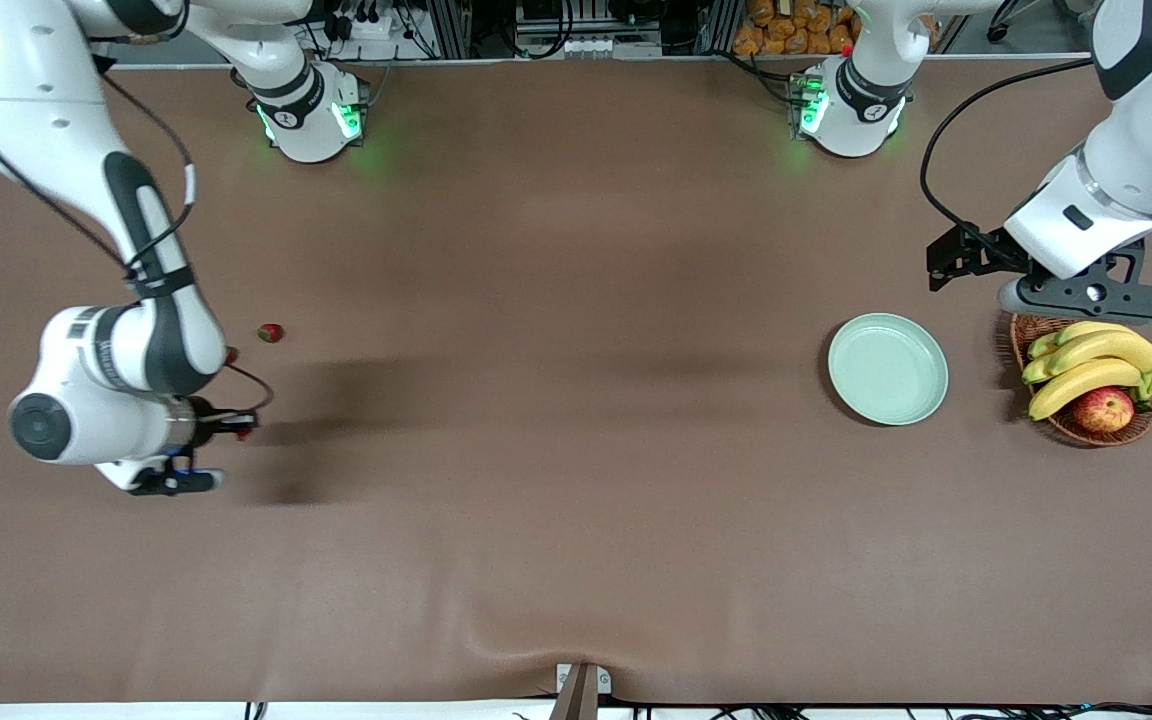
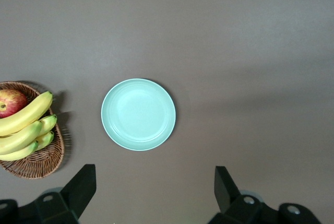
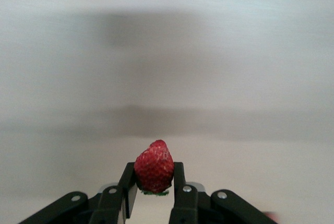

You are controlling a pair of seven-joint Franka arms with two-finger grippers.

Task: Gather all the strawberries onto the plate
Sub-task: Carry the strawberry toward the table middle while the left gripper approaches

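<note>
Evidently the right hand (image 3: 154, 195) pinches one strawberry (image 3: 154, 166) at its end of the desk (image 1: 576, 300), ready for carrying; the left hand (image 2: 151, 187) waits wide open above the empty plate (image 1: 887, 368); another strawberry (image 1: 271, 332) lies loose nearby.

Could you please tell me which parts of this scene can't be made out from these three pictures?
- Third small red strawberry: only one lies on the brown table and one sits in the shut right pincer; a red speck at the right arm's elbow may be it, mostly hidden.
- Right pincer's tips in the front view: hidden under its own wrist.
- Brown woven wicker basket: cut off by the left wrist view's edge; the open left pincer waits high above the table beside it.
</note>
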